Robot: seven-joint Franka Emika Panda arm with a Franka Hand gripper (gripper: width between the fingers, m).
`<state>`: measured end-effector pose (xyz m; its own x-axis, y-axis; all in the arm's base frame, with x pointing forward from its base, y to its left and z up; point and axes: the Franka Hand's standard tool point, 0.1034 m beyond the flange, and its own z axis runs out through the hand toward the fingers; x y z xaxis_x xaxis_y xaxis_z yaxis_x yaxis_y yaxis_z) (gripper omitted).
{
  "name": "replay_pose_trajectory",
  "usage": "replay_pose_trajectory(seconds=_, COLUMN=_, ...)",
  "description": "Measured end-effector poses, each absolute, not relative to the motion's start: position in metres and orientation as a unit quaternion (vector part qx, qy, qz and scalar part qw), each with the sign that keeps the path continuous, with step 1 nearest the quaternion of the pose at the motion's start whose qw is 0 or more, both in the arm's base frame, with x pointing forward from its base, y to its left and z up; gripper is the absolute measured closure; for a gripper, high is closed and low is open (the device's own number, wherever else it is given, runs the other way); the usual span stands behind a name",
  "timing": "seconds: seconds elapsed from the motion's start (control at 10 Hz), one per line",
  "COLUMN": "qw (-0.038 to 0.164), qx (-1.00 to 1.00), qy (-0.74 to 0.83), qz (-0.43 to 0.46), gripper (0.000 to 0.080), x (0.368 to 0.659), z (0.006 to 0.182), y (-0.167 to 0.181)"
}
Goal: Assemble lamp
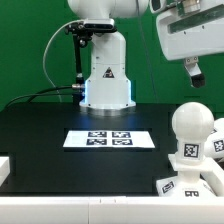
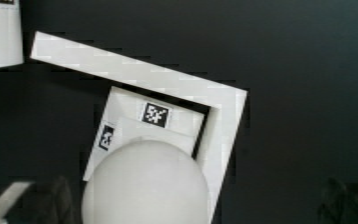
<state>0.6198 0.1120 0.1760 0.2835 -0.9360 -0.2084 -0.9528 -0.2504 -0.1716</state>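
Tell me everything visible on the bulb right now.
The bulb is a matte white rounded piece that looks like plastic, standing upright on the blocky base at the exterior view's right. A black-and-white square tag is on its neck. The wrist view shows its smooth dome from above. The end effector hangs above, not touching it.
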Motion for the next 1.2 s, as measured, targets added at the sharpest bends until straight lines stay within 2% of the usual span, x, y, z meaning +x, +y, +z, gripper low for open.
replay_pose_trajectory(seconds=0.1, qw=0.135, qx=-0.79, qy=0.597, qz=0.031, gripper=0.01, x=0.618, z=0.176, y=0.113)
replay_pose_trajectory(seconds=0.3, qw=0.151, qx=-0.785, qy=0.601, qz=0.029, gripper=0.01, x=0.582, z=0.178, y=0.117)
replay_pose_trajectory(seconds=0.5, qw=0.148, qx=-0.782, qy=0.604, qz=0.033, gripper=0.01, x=0.555, z=0.174, y=0.115)
replay_pose_trajectory(seconds=0.9, qw=0.148, qx=-0.783, qy=0.604, qz=0.031, gripper=0.01, x=0.56, z=0.173, y=0.115)
replay_pose_trajectory(seconds=1.0, qw=0.153, qx=-0.791, qy=0.592, qz=0.018, gripper=0.01, x=0.559, z=0.17, y=0.112)
replay_pose_trajectory(seconds=1.2, qw=0.165, qx=-0.821, qy=0.546, qz=-0.011, gripper=0.01, x=0.517, z=0.14, y=0.094)
